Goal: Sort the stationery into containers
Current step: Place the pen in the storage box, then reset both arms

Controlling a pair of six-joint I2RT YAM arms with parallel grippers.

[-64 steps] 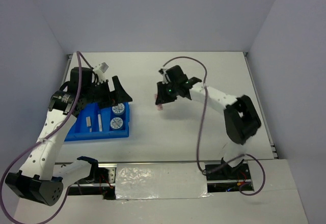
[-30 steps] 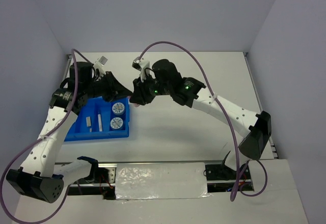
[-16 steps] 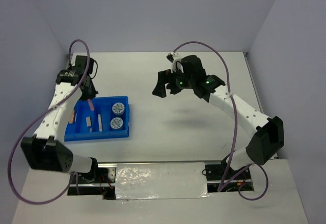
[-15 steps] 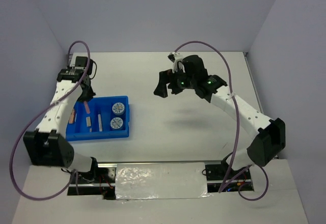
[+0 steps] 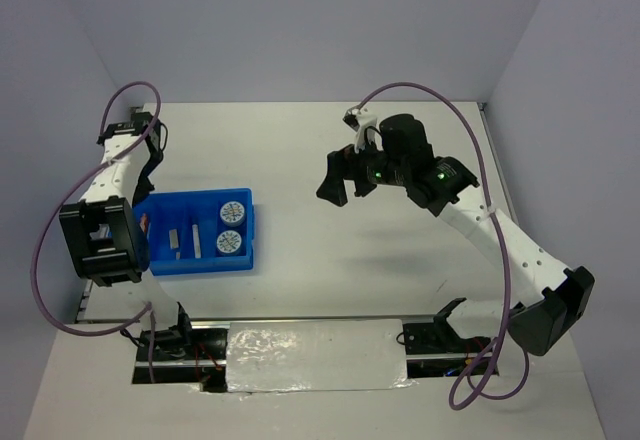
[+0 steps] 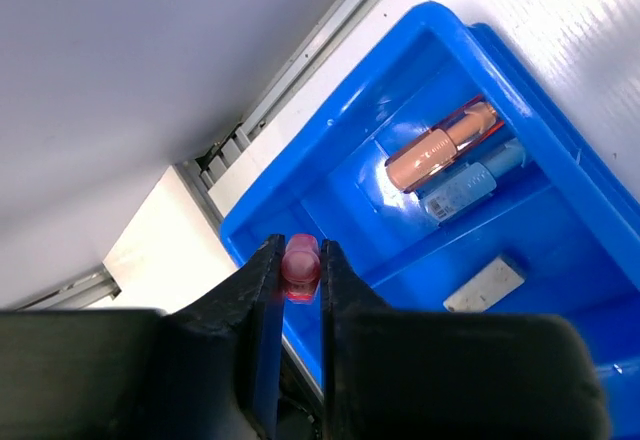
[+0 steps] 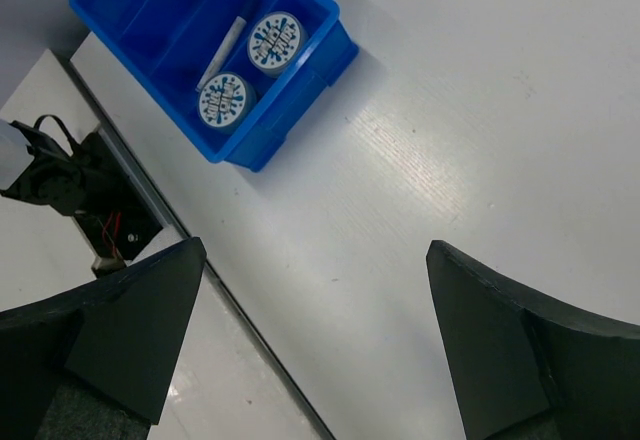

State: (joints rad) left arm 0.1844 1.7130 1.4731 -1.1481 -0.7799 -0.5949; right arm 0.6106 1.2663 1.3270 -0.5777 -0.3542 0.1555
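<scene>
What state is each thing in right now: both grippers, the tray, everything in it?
Left gripper: shut on the short pink stick, at the tray's corner.
Right gripper: open, holding nothing.
Bright blue plastic compartment tray: partly filled.
Two round blue-and-white tape rolls: lying flat, sharing one compartment.
Orange stick and light blue stick: lying side by side in one compartment.
Small grey block: lying in the neighbouring compartment.
</scene>
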